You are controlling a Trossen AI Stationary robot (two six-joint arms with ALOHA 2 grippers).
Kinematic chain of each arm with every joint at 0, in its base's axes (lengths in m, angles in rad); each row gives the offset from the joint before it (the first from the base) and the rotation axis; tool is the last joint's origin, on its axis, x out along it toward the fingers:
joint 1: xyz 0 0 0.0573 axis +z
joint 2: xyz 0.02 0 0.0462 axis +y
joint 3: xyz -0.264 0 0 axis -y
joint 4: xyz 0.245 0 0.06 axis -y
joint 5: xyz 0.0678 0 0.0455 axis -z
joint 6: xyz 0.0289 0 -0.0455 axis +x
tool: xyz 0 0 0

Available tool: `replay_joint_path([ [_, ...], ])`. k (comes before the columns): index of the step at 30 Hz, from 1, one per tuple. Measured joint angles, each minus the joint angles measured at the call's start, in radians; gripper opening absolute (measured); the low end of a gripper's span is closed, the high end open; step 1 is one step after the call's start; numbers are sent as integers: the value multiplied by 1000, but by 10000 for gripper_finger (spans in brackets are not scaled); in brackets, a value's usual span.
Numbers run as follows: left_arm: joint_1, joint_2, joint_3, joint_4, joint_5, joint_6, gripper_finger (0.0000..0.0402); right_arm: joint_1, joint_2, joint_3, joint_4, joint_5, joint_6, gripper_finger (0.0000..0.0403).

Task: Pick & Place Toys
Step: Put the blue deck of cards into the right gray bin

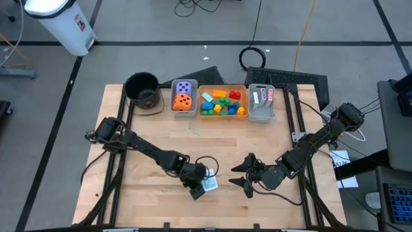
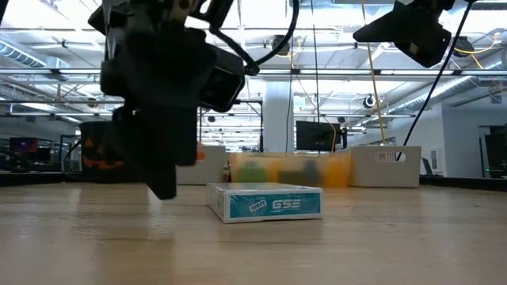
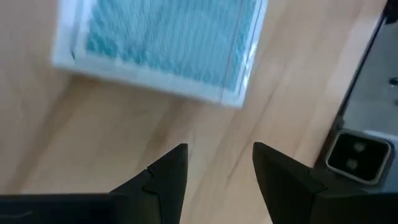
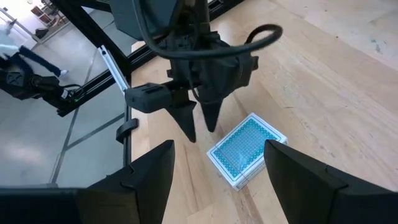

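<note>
Just beside the left gripper [image 4: 198, 124], fingers apart, lies the teal card box [image 4: 245, 148]; right gripper [image 1: 248, 174] nearby, spread.

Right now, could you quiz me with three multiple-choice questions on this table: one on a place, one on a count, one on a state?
1. Where does the teal card box lie?
A. in the grey bin
B. on the bare table
C. in the pot

2. How many dice are in their bin?
A. two
B. four
C. none

3. What is the left gripper doing?
A. clamping the box
B. open beside the box
C. holding a brick

Answers: 1 B, it sits on wood; 2 A, purple and orange; 3 B, its fingers stand apart, empty.
</note>
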Motion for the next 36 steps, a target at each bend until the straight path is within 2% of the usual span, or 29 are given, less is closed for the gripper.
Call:
replay_joint_path([
  [7,20,0,0,12,-86,68,186,-1,0,0,0,0,-7,238],
  [17,58,0,0,33,-67,99,186,-1,0,0,-1,0,-7,238],
  [30,77,0,0,233,-93,79,186,-2,0,0,-9,0,-7,238],
  [36,94,-50,0,290,-25,54,186,-2,0,0,15,-1,22,238],
])
